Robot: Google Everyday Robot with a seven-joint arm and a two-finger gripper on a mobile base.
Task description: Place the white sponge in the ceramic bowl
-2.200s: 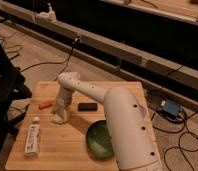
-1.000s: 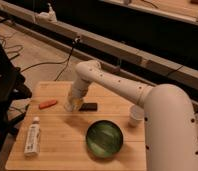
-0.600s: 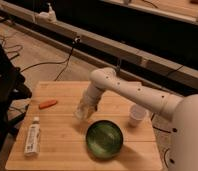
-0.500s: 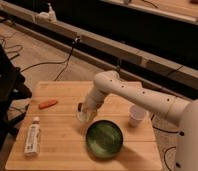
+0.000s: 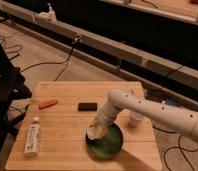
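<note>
The green ceramic bowl [image 5: 112, 145] sits on the wooden table near its front edge. My white arm reaches in from the right. My gripper [image 5: 98, 127] hangs over the bowl's left rim, shut on the white sponge [image 5: 94, 133]. The sponge is a pale pad under the fingers, just above the rim of the bowl. The gripper body hides part of the sponge.
On the wooden table [image 5: 62, 125] lie a small black block [image 5: 87, 106], an orange item [image 5: 47, 103] and a white tube-shaped bottle [image 5: 32, 135] at the left. A white cup [image 5: 137, 120] stands behind my arm. A dark chair [image 5: 4, 95] is at the left.
My gripper has carried the sponge from the left middle of the table to the right and forward. It now hangs over the bowl's left rim.
</note>
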